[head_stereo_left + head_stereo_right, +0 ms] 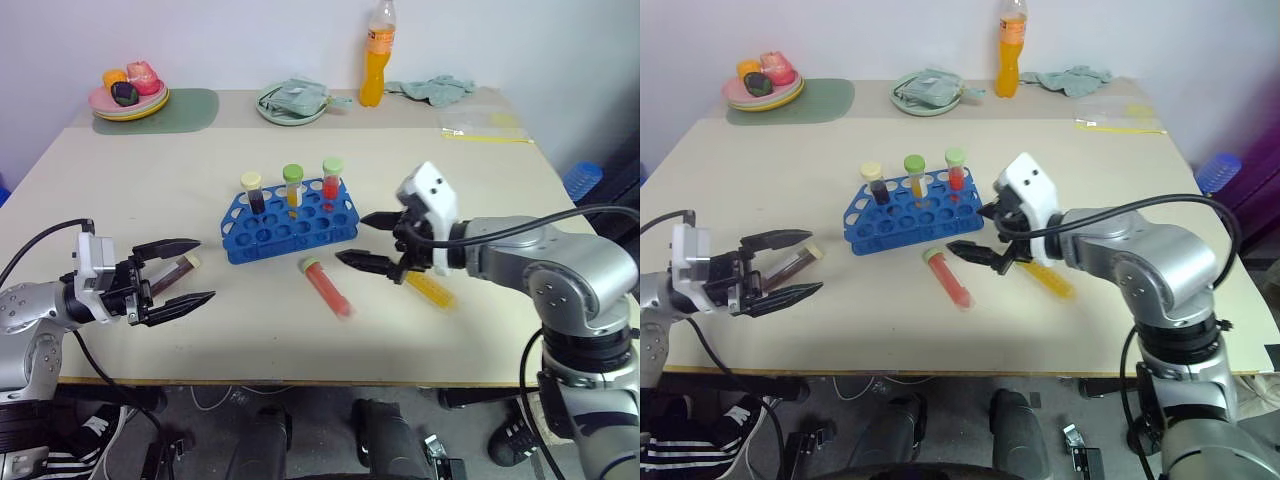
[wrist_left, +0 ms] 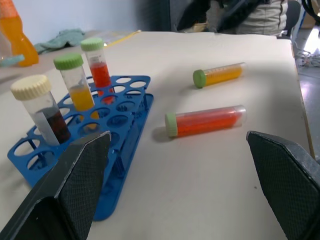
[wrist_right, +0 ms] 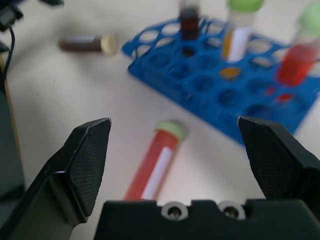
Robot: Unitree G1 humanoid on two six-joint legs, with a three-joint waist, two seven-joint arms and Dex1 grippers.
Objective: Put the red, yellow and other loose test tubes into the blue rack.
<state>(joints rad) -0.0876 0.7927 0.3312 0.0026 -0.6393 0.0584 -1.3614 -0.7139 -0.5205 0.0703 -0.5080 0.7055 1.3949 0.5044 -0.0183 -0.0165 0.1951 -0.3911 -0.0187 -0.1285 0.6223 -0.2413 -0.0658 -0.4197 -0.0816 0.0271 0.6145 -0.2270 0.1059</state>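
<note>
We see the blue rack (image 1: pixel 288 219) standing near the middle of the counter (image 1: pixel 120 190), with three capped tubes upright in its back row: a dark one (image 1: pixel 253 192), a yellow one (image 1: pixel 292 186) and a red one (image 1: pixel 331 181). Three loose tubes lie on the counter. The red tube (image 1: pixel 326 286) with a green cap lies just in front of the rack, and the yellow tube (image 1: pixel 429 289) lies near it on the right. Our right end effector (image 1: pixel 371 240) hangs over the gap between these two, beside the rack's right end, its fingers spread wide and holding nothing; from its wrist view the red tube lies between and below the two fingers. The dark tube (image 1: pixel 176 269) with a cream cap lies to the left of the rack, and our left end effector (image 1: pixel 182 270) is also wide open, hovering above that tube without holding it.
</note>
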